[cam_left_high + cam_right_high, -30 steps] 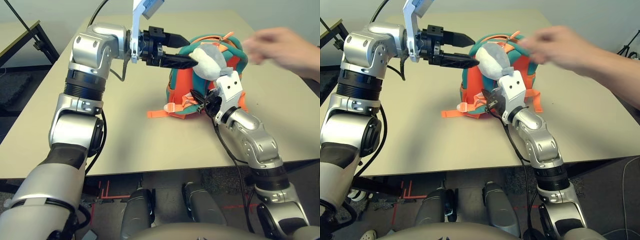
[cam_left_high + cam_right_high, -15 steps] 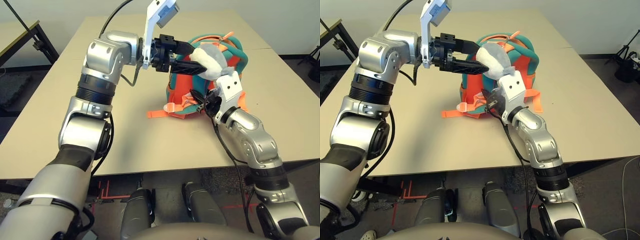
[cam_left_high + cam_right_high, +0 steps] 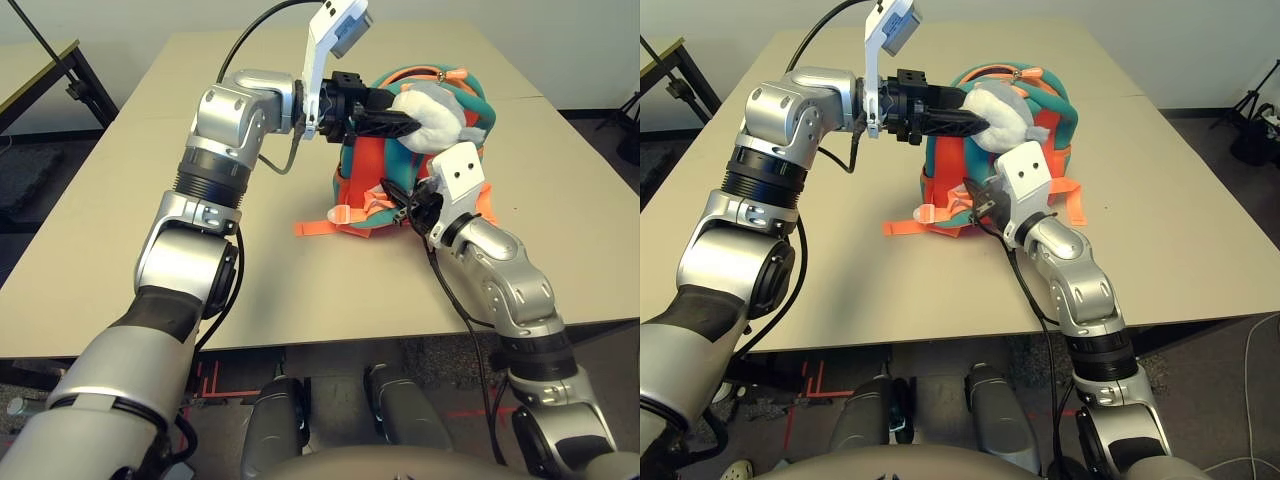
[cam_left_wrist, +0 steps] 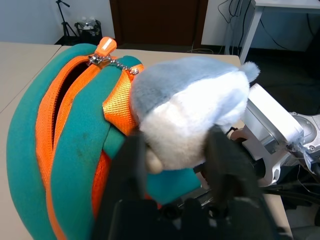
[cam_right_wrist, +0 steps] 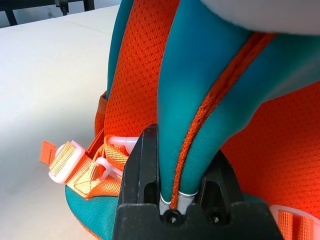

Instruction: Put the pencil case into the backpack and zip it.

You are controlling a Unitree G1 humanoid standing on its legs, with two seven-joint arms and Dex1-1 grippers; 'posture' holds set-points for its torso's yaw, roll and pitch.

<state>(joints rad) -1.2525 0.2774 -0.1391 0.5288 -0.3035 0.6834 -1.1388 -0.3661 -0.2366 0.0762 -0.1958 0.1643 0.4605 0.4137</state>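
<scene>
Head views: backpack (image 3: 365, 175), orange with teal trim, upright mid-table, slightly right of centre. Left gripper (image 3: 400, 122) at its far upper part, fingers pinching grey plush charm (image 3: 432, 112). Right gripper (image 3: 408, 205) at near lower right side of backpack, orange webbing straps (image 3: 335, 218) trailing left on table (image 3: 150, 180).

Left wrist view: both fingers (image 4: 131, 165) pressed into charm underside; zipper opening (image 4: 62, 95) with orange pull (image 4: 105, 46) just beside.

Right wrist view: fingers (image 5: 142, 170) clamped on teal shoulder strap (image 5: 192, 100).

Pencil case: place cannot tell.
</scene>
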